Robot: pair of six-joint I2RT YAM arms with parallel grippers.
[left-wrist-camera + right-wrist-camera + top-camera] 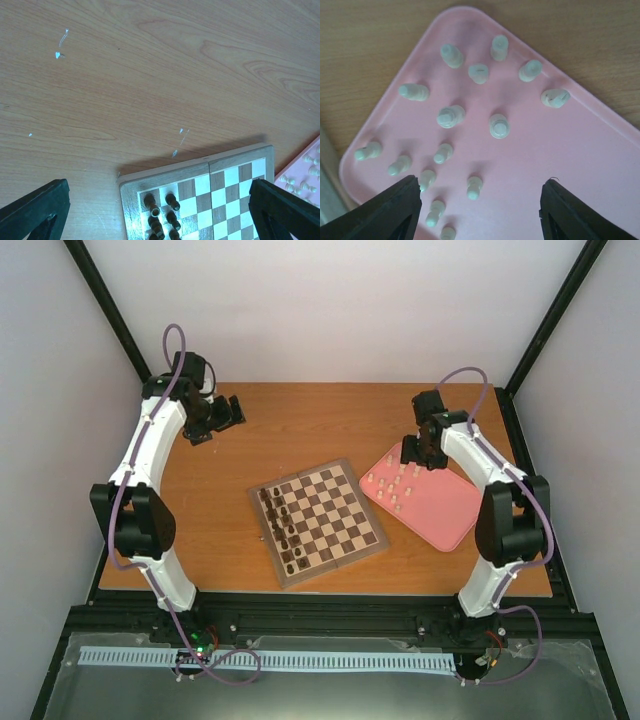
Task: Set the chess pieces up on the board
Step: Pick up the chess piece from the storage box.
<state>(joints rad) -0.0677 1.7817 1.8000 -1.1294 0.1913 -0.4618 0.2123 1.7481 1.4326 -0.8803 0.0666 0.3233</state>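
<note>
At the far left of the bench [220, 540], the left claw [222, 416] hangs released, its fingers [35, 210] spread wide with nothing between them. The board [330, 530] lies skewed in the middle of the bench, with dark pieces [280, 525] ranked along its left side. Just beside it on the right sits the pink tray [445, 512], where the pale chess pieces [451, 116] lie scattered. The right claw [477, 215] hovers over them, closing, gripping nothing.

The left gripper [228, 412] is stretched far forward, jaws spread wide. The right gripper [418, 455] points downward, its jaws partly open and closing.
</note>
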